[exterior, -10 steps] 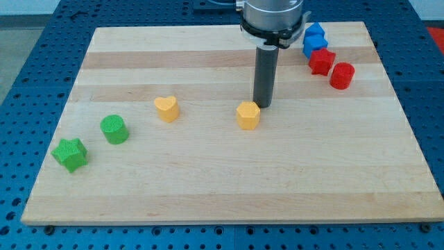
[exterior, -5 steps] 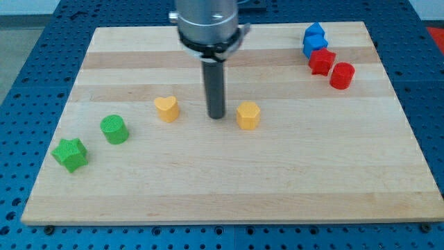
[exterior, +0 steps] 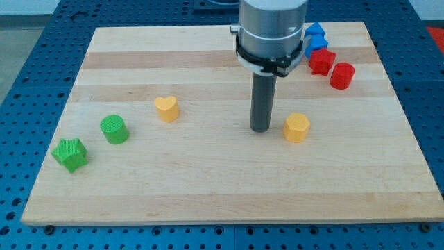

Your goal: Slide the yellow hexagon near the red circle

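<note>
The yellow hexagon (exterior: pixel 296 128) lies on the wooden board right of centre. The red circle (exterior: pixel 341 76) stands near the board's top right corner. My tip (exterior: pixel 261 129) rests on the board just left of the yellow hexagon, a small gap apart from it. The rod rises from the tip to the arm's grey housing, which hides part of the blue blocks behind it.
A red star-like block (exterior: pixel 320 61) sits left of the red circle, with two blue blocks (exterior: pixel 316 38) above it. A yellow heart (exterior: pixel 166 108) lies left of centre. A green circle (exterior: pixel 114 129) and a green star (exterior: pixel 70 154) lie at the left.
The yellow hexagon has slid right and slightly down, from about the board's centre. My tip went left of the hexagon, then moved right behind it.
</note>
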`<move>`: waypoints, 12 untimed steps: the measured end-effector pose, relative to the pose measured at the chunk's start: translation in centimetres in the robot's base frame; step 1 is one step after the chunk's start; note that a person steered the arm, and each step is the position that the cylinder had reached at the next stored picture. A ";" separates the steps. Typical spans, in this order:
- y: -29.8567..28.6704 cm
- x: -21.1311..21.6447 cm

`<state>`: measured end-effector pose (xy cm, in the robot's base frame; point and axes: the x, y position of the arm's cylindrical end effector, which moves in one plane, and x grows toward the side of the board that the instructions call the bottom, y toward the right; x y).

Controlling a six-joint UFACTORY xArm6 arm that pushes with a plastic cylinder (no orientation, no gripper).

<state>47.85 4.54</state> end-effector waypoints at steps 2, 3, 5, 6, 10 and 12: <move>6.5 0.0; 10.8 -1.4; 13.0 0.2; 14.7 1.6; 18.2 -0.2; 15.9 3.0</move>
<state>50.86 20.48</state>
